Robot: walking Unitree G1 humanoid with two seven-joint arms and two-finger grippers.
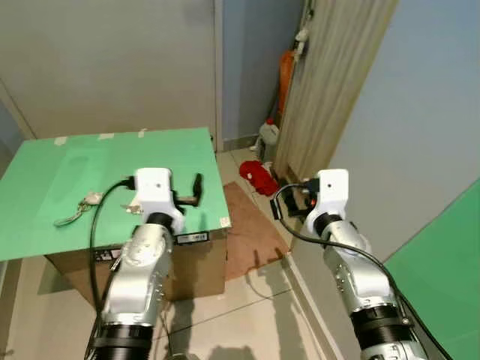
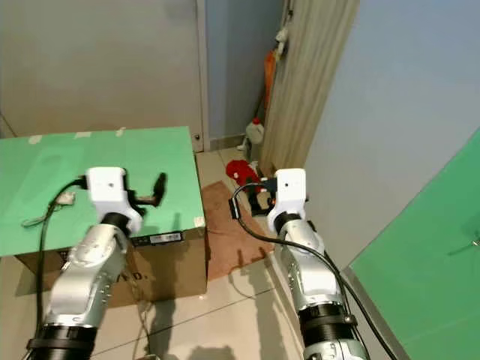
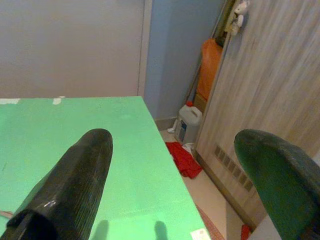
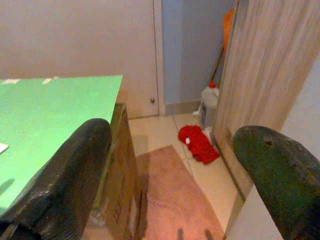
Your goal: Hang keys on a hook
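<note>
Green tabletop (image 1: pixel 45 180) holds keys (image 1: pixel 79 208); red cloth (image 1: pixel 259 177) on floor.

Pale grey walls (image 1: pixel 112 60), tiled floor (image 1: pixel 255 315), green-topped cardboard box (image 1: pixel 180 150), wood-grain panel (image 1: pixel 337 75), brownish mat (image 1: pixel 251 229)

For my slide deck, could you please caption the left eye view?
Left gripper open above the green table, keys lying off to its left.
</note>
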